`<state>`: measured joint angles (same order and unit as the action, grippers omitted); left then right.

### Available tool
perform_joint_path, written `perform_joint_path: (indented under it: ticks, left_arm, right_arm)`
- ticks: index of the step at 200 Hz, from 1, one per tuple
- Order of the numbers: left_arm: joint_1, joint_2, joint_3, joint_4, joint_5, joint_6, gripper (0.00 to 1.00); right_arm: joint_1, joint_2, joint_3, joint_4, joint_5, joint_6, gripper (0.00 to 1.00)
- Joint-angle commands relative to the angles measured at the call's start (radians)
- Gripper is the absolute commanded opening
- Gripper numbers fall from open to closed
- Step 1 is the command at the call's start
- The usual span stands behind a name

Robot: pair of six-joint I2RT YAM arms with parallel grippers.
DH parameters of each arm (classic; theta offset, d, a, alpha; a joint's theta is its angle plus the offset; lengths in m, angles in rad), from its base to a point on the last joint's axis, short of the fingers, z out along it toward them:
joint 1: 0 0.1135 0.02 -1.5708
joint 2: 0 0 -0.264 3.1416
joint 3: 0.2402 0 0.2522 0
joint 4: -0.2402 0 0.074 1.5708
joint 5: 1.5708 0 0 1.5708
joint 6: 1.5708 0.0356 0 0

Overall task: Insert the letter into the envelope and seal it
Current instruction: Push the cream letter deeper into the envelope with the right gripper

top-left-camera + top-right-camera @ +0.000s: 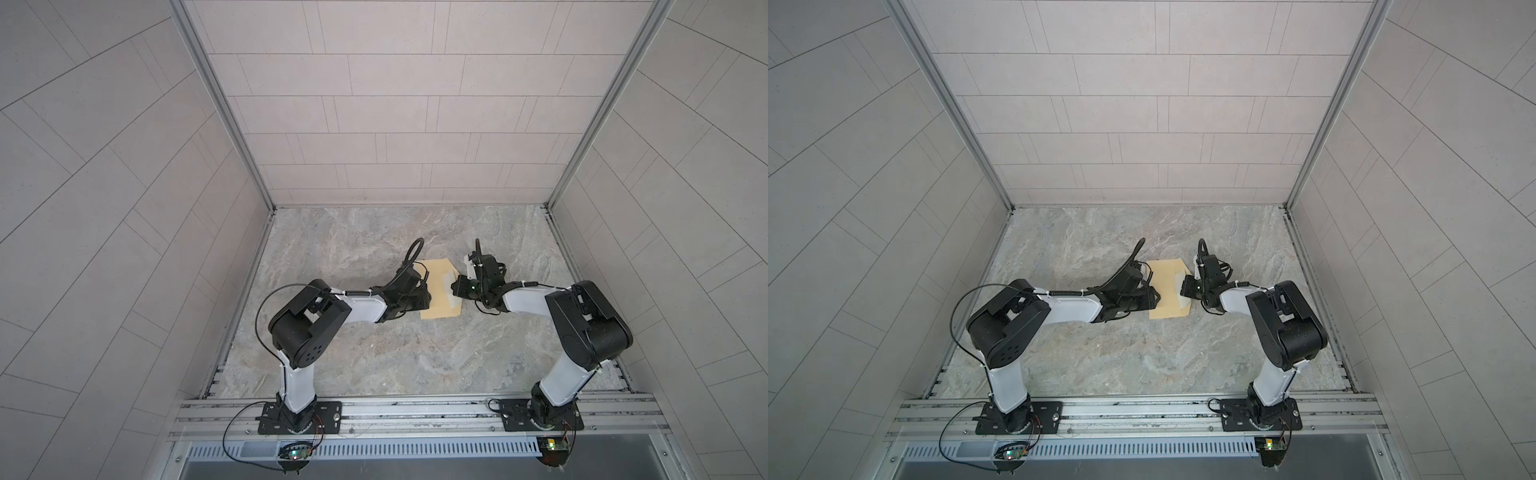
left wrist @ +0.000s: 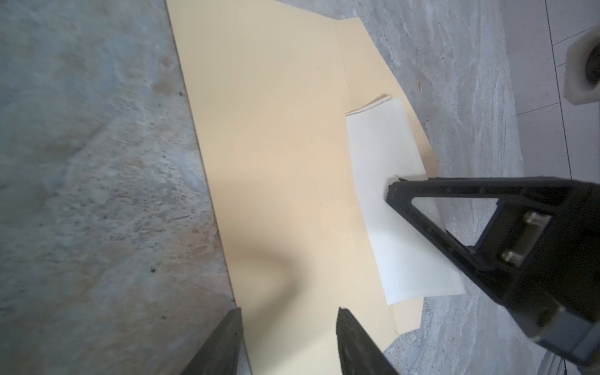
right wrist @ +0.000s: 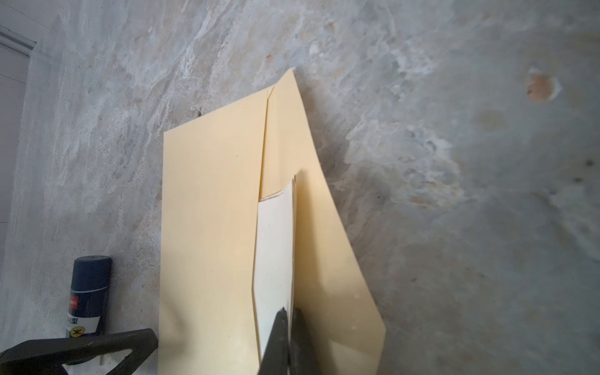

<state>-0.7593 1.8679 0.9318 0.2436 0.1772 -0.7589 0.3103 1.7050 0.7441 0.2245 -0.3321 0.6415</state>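
Two right fingers (image 3: 287,328) pinch the letter (image 3: 276,253) edge.

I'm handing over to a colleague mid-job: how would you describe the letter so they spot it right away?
Find the yellow-tan envelope lying flat mid-way across the marble table, between the two arms. At its flap edge, on the right arm's side, a paler cream folded sheet sticks out: the letter, pinched in the shut right gripper. It is lighter and smaller than the envelope.

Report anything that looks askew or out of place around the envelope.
The letter sticks partway out of the envelope, pinched by the shut right gripper. The flap stands lifted, not sealed. Nothing looks torn or spilled.
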Motion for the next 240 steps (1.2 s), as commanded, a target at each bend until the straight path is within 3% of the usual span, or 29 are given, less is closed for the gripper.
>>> perform_joint_path:
  ticks: [1, 136, 184, 240]
  left_arm:
    - [0.002, 0.036, 0.012, -0.029, 0.003, -0.006, 0.53]
    - [0.002, 0.011, 0.015, -0.051, -0.011, 0.002, 0.53]
    - [0.002, -0.062, 0.023, -0.096, -0.039, 0.029, 0.53]
    - [0.002, -0.14, 0.035, -0.139, -0.059, 0.07, 0.54]
  right_arm:
    - [0.015, 0.023, 0.012, 0.001, 0.011, 0.016, 0.0]
    - [0.05, 0.026, 0.036, -0.035, 0.041, 0.032, 0.0]
    - [0.08, -0.04, 0.116, -0.241, 0.118, -0.056, 0.18]
    - [0.097, -0.035, 0.247, -0.533, 0.191, -0.153, 0.47]
